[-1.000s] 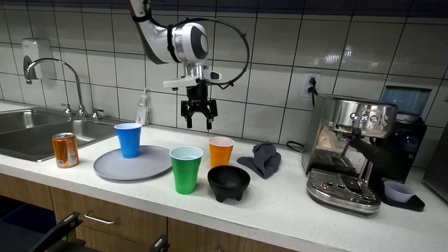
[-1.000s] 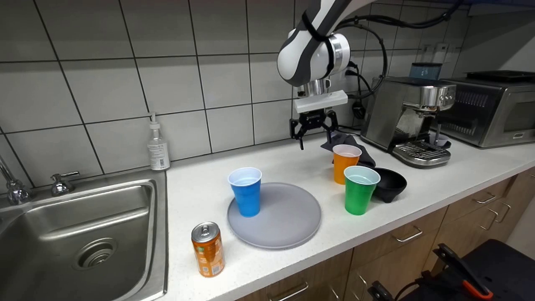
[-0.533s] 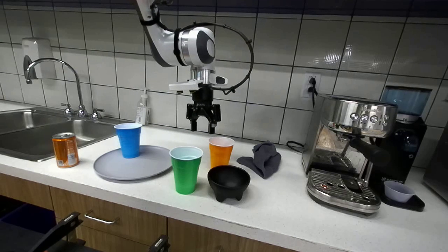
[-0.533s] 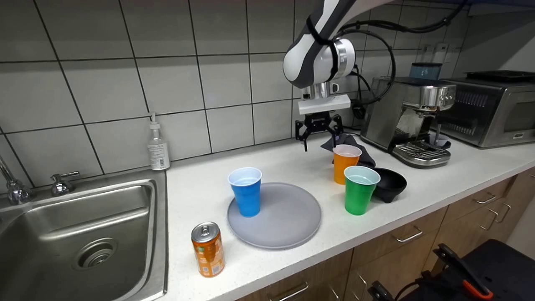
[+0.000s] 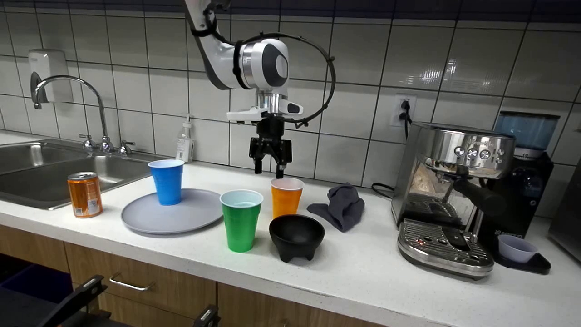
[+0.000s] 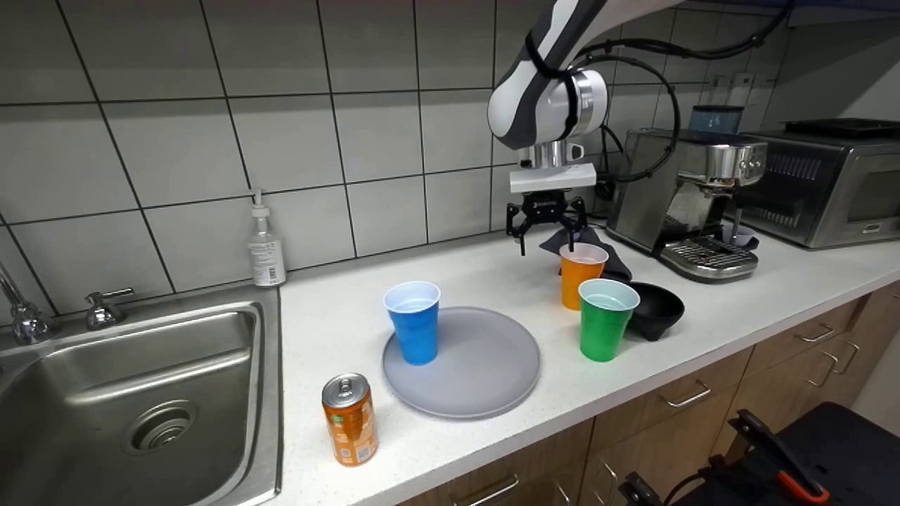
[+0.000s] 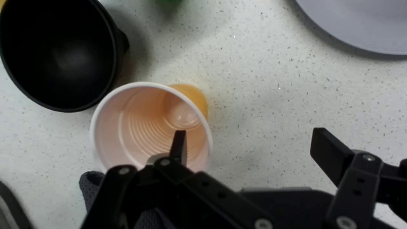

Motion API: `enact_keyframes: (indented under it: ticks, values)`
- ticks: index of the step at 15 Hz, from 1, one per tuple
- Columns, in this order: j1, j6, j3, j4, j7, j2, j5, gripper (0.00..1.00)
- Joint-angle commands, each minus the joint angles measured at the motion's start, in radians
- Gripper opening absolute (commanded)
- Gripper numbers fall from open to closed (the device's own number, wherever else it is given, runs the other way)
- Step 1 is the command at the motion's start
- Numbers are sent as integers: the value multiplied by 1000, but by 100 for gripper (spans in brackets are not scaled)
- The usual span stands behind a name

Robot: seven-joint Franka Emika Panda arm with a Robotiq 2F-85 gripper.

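Observation:
My gripper is open and empty, pointing down above the counter in both exterior views. It is nearest to the orange cup, which stands upright, pale inside, with its mouth up. In the wrist view one fingertip overlaps the mouth of the orange cup; the other is over bare counter to the right, and the gripper spans the gap. I cannot tell whether the fingertip touches the rim. The black bowl and the green cup stand close by the orange cup. A dark cloth lies beside it.
A blue cup stands on a grey plate. An orange can is near the sink. A soap bottle stands by the tiled wall. An espresso machine and grinder are at the far end.
The arm and open gripper have moved to the right and slightly down in both exterior views, closer over the orange cup. The objects on the counter have not moved.

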Motion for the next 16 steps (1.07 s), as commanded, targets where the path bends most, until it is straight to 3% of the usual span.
enact_keyframes:
  ticks: [1, 8, 9, 11, 16]
  values:
    - [-10, 16, -5, 21, 36, 21, 14, 100]
    - [-9, 53, -16, 49, 74, 65, 27, 98]
    - [-8, 55, -17, 51, 76, 67, 27, 74]
    - [-4, 56, -19, 53, 83, 70, 25, 69]
    - [-1, 58, -21, 40, 95, 56, 22, 28]
